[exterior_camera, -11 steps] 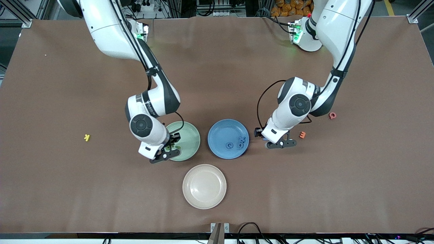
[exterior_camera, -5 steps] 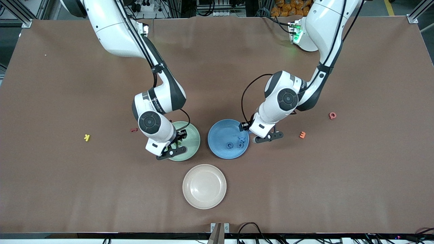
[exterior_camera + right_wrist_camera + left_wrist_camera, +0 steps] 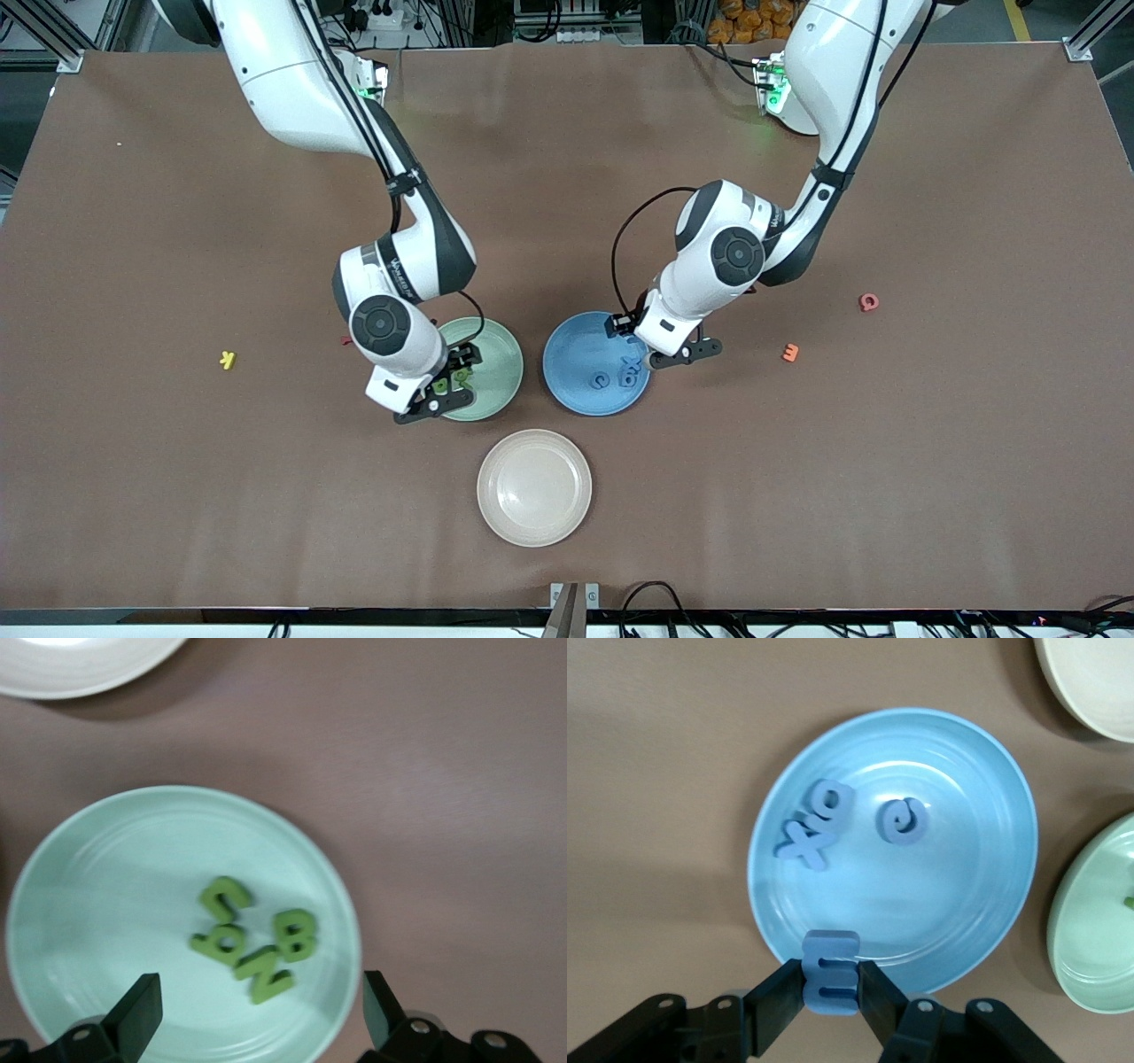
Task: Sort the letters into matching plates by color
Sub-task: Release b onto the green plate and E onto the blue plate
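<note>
My left gripper (image 3: 831, 979) is shut on a blue letter E (image 3: 831, 972) and holds it over the rim of the blue plate (image 3: 966, 859), at the edge toward the left arm's end of the table (image 3: 663, 353). Three blue letters (image 3: 819, 824) lie in that plate (image 3: 576, 350). My right gripper (image 3: 261, 1010) is open and empty over the pale green plate (image 3: 97, 895), just above several green letters (image 3: 257, 943). In the front view it (image 3: 436, 394) hangs over that plate (image 3: 494, 359).
A cream plate (image 3: 534, 487) lies nearer the front camera, between the two plates. On the table are a yellow letter (image 3: 228, 359), a red letter (image 3: 346, 339) partly hidden by the right arm, an orange letter (image 3: 789, 353) and a red letter (image 3: 869, 302).
My left gripper has carried the blue E from the table beside the blue plate to over the plate's rim. My right gripper has opened over the green plate.
</note>
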Robot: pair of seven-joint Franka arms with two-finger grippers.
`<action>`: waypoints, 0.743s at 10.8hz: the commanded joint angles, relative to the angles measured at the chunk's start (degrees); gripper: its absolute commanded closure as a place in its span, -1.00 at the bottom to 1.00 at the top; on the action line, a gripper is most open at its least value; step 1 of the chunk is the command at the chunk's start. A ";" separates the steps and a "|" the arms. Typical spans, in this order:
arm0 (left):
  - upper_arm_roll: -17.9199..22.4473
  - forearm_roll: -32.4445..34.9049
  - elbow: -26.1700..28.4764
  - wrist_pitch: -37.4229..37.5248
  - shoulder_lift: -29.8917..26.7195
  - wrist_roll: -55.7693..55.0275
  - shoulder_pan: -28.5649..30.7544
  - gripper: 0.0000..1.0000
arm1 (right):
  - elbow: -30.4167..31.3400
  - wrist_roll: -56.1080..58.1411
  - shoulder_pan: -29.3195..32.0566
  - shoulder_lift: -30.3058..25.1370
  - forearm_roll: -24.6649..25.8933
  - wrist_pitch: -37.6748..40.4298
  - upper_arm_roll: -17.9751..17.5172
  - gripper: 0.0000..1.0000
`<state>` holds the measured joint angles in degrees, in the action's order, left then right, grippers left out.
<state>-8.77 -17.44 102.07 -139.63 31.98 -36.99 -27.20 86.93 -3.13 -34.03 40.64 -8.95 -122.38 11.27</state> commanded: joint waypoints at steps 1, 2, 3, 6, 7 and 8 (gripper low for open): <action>-1.07 -3.21 -3.88 0.06 2.99 0.16 -0.92 1.00 | 0.17 7.41 3.78 -2.93 0.87 3.36 3.13 -1.00; -1.16 -3.21 -4.68 0.06 3.52 0.17 -1.01 1.00 | 0.09 11.00 5.62 -3.54 0.78 4.24 4.27 -1.00; -1.16 -3.30 -4.86 -0.03 3.70 0.17 -1.01 1.00 | 0.09 14.00 8.08 -4.25 0.78 4.51 4.37 -1.00; -1.25 -2.69 -4.69 0.15 3.18 3.31 -0.92 -1.00 | -0.27 19.64 14.32 -5.48 0.78 5.57 5.16 -1.00; -1.43 -2.60 -4.43 0.49 2.66 4.37 -0.57 -1.00 | -0.27 20.87 16.34 -5.92 0.87 5.83 5.51 -1.00; -1.43 -2.42 -3.90 0.76 2.13 5.60 -0.13 -1.00 | -0.27 21.41 17.84 -6.18 0.95 5.83 6.12 -1.00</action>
<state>-10.04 -19.15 97.94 -139.70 35.08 -34.64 -27.97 86.35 16.26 -19.49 36.11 -8.81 -117.67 17.22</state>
